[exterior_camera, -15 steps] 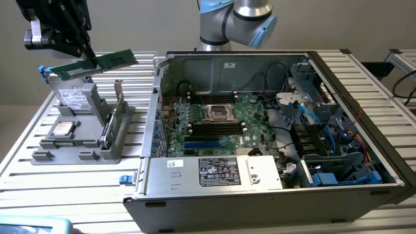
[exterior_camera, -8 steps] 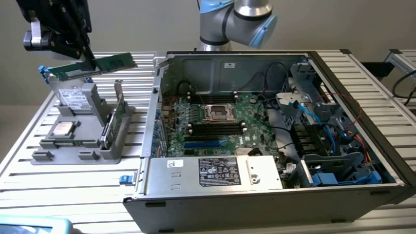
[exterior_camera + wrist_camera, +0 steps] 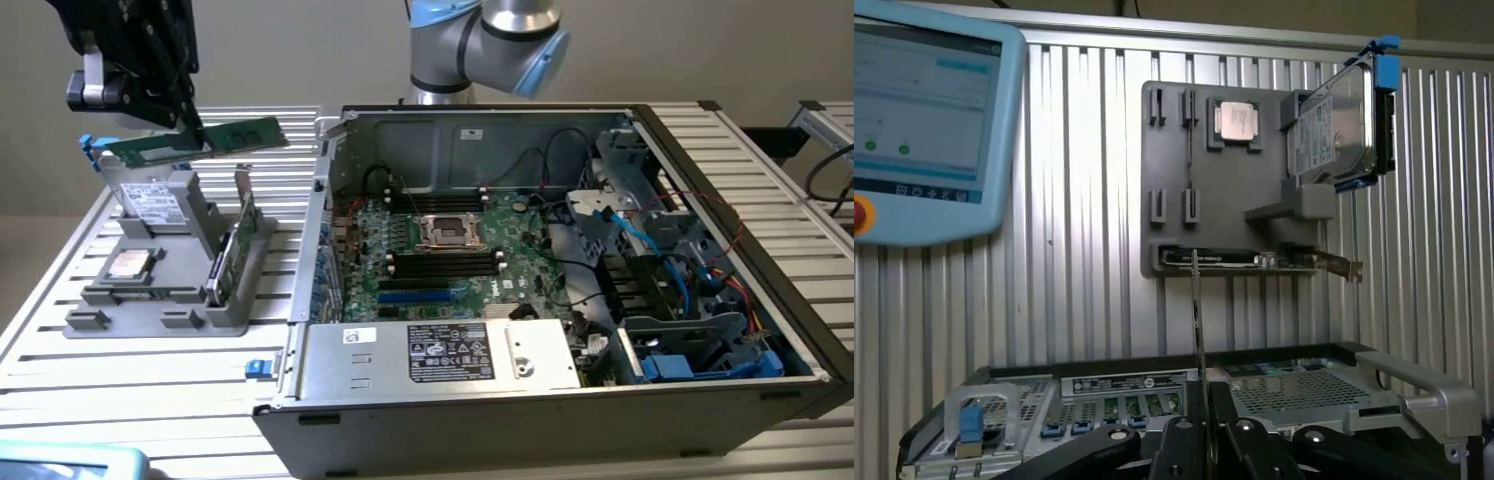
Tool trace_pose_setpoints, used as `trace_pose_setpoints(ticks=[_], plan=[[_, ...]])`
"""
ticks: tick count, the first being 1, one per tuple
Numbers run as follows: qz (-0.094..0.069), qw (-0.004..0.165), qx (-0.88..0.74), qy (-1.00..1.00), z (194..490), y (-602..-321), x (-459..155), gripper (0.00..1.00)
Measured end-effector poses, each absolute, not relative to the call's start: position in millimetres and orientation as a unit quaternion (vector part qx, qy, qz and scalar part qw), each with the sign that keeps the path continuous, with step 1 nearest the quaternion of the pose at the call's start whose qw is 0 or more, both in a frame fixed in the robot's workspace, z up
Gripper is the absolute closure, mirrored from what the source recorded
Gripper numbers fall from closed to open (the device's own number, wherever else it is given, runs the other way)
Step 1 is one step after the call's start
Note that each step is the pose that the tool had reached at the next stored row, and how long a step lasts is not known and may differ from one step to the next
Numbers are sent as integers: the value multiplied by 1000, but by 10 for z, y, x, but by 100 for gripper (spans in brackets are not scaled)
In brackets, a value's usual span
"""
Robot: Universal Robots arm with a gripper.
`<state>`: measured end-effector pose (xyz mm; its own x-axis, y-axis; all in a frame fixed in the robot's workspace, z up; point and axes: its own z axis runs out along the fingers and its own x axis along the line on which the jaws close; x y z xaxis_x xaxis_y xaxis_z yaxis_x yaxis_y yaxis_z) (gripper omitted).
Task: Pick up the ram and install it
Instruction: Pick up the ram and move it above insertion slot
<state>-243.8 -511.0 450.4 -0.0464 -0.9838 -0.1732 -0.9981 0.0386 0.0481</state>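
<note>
The pincer (image 3: 1204,400) clamps the ram (image 3: 1197,320), which is seen edge-on as a thin strip sticking out from between its fingers. Just beyond it is the open case (image 3: 1304,385), and past that the ribbed bench (image 3: 1084,200) carries a grey holder (image 3: 1254,190). The holder keeps a silver processor (image 3: 1234,122), a hard drive (image 3: 1332,130) with blue rails, and a card (image 3: 1254,259) whose metal bracket juts past the holder's edge. A pendant (image 3: 924,110) with a lit screen and a red button (image 3: 859,215) lies apart from the holder.

The tool (image 3: 194,134) hangs high, fingers (image 3: 1229,440) pointing down, jaws clamped on the ram (image 3: 247,135), which projects to either side of the tool.
</note>
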Motion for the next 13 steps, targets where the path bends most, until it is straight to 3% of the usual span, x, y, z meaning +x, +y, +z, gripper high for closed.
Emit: trace_pose_setpoints(ticks=[13], plan=[[84,39,-687,721,4494,-5144,-2255,85]])
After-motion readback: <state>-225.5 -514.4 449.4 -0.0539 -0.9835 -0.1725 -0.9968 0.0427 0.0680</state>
